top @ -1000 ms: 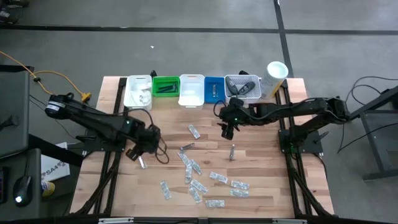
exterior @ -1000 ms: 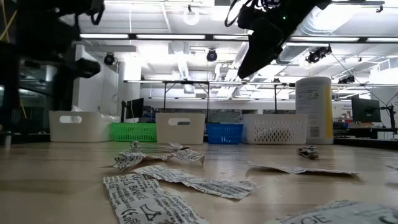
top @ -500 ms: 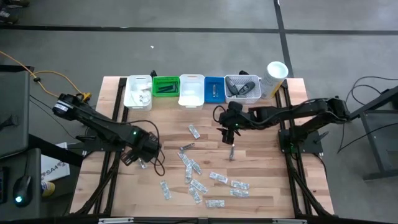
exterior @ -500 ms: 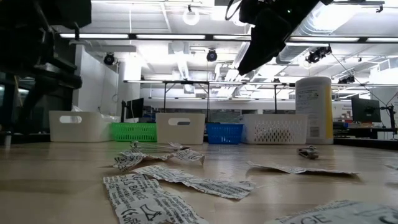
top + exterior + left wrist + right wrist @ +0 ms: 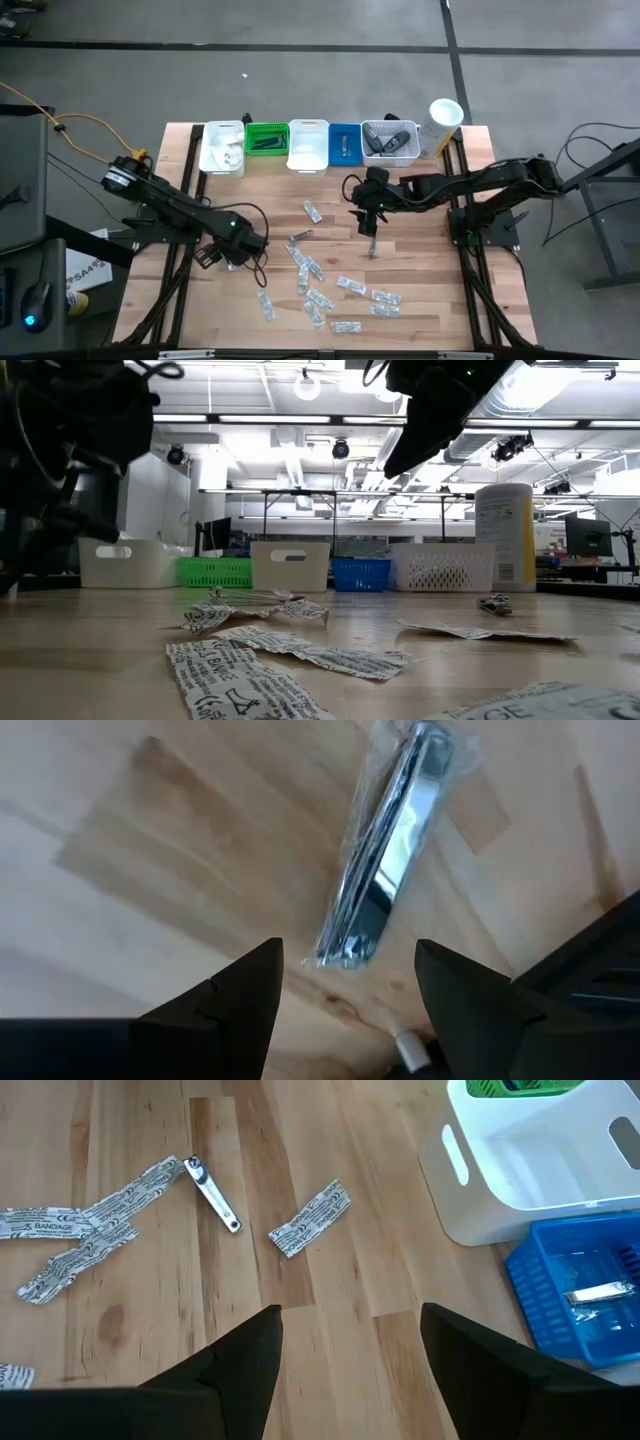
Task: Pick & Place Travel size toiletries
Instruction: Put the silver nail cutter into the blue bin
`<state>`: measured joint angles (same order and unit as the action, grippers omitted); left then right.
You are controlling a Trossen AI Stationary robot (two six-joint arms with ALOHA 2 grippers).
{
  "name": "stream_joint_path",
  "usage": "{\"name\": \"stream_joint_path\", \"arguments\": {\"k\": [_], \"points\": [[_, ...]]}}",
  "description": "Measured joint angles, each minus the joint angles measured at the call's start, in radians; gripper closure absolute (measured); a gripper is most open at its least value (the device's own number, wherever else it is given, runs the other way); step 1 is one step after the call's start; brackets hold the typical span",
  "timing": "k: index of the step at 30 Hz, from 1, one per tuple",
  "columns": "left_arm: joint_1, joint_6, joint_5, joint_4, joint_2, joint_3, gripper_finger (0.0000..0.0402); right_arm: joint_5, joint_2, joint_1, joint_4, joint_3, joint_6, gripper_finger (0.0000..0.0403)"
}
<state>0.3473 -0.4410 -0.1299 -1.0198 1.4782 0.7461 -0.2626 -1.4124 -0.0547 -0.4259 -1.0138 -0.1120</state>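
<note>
Several white bandage sachets (image 5: pixel 312 285) lie scattered flat on the wooden table. My left gripper (image 5: pixel 238 250) stands low over the table's left part, pointing steeply down, open. A silvery toiletry in a clear wrapper (image 5: pixel 385 870) lies flat on the wood just ahead of its fingers (image 5: pixel 215 1010), untouched. My right gripper (image 5: pixel 368 218) hangs open above the table's middle right, over a small silvery item (image 5: pixel 373 245). Its wrist view shows a silvery clipper (image 5: pixel 213 1192) and a sachet (image 5: pixel 310 1217) lying flat.
Along the far edge stand a white bin (image 5: pixel 222 148), a green bin (image 5: pixel 266 138), a second white bin (image 5: pixel 308 145), a blue bin (image 5: pixel 345 142) and a white mesh basket (image 5: pixel 390 140). A tall white canister (image 5: pixel 443 120) stands at the far right.
My left gripper has sunk toward the table and moved toward the near edge, tipping to point more steeply down; it stays open. My right gripper has swung a little toward the near edge. Nothing on the table has moved.
</note>
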Motion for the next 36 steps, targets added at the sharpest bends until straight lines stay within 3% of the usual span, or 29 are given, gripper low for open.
{"name": "stream_joint_path", "arguments": {"k": [9,21,31,36], "points": [[0.000,-0.023,-0.020,0.045,0.068,-0.018,0.0188,0.000,0.000,0.000,-0.005,0.000,0.000,0.0172],[0.000,-0.026,-0.010,0.071,0.070,-0.020,0.0353,0.000,0.000,0.000,-0.005,0.000,0.000,0.0172],[0.000,0.004,0.041,0.067,0.070,0.020,0.0356,0.003,-0.002,0.000,-0.028,0.000,-0.043,0.0172],[0.000,0.012,0.170,0.143,0.071,0.073,0.0356,0.000,-0.013,-0.022,0.068,0.077,-0.045,0.0172]]}}
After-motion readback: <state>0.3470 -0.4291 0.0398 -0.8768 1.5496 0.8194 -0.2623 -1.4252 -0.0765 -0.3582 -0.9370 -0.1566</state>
